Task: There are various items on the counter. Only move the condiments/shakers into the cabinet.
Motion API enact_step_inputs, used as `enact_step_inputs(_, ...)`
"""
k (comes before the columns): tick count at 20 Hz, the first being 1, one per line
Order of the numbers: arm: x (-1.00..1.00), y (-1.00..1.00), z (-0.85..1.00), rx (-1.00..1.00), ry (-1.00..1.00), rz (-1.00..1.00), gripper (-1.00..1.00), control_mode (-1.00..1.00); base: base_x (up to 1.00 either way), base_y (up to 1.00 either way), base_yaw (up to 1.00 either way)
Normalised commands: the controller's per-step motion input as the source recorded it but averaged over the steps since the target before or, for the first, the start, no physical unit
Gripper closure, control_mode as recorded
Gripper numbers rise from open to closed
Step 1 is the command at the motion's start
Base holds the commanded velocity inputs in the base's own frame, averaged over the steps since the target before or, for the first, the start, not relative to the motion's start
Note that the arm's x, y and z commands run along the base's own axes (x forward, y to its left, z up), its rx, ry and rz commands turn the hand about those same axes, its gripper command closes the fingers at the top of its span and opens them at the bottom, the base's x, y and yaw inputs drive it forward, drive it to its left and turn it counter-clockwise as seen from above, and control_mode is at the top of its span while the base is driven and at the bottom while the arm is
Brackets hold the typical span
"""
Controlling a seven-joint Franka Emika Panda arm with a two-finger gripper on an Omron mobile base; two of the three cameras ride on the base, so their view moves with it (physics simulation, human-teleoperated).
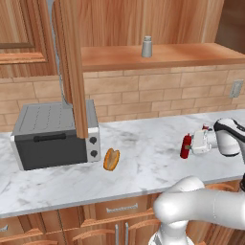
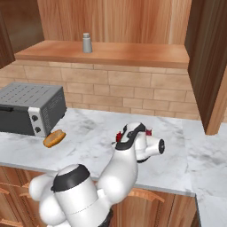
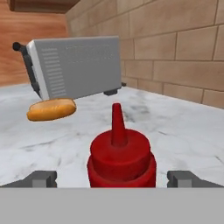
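Left base view: the small grey shaker (image 1: 146, 47) stands upright on the wooden cabinet shelf (image 1: 191, 55), so that item looks done. On the marble counter (image 1: 143, 158) a red bottle (image 1: 185, 146) stands near the right end, with the gripper (image 1: 195, 143) right at it; a second red shape peeks just behind the hand, too hidden to tell much. The bun (image 1: 111, 159) lies beside the toaster oven (image 1: 52, 136), well apart from the bottle, and should stay put. Right base view: shaker (image 2: 87, 43) on the shelf (image 2: 133, 53) again; the arm covers most of the bottles, only bits of red (image 2: 118, 137) showing at the hand; bun (image 2: 54, 138) close to the oven (image 2: 31, 111). Hand view: the red bottle (image 3: 121, 159) stands upright, centred between the two fingertips (image 3: 41, 178), which sit wide apart on either side with clear gaps, so the gripper (image 3: 116, 180) is open and nothing is gripped yet. Judgement: one of three condiments stored; this bottle is about to be grasped, then it and the other red bottle remain to go up.
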Motion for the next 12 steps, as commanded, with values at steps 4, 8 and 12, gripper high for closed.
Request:
enact_step_inputs(4,0.04,0.0,0.0,0.0,0.02,0.0,1.0,-1.0,0.0,0.0,0.0)
enact_step_inputs(8,0.0,0.0,0.0,0.0,0.0,0.0,1.0,-1.0,0.0,0.0,0.0)
enact_step_inputs(12,-0.3,0.01,0.65,0.0,-0.17,-0.04,1.0,-1.0,0.0,0.0,0.0)
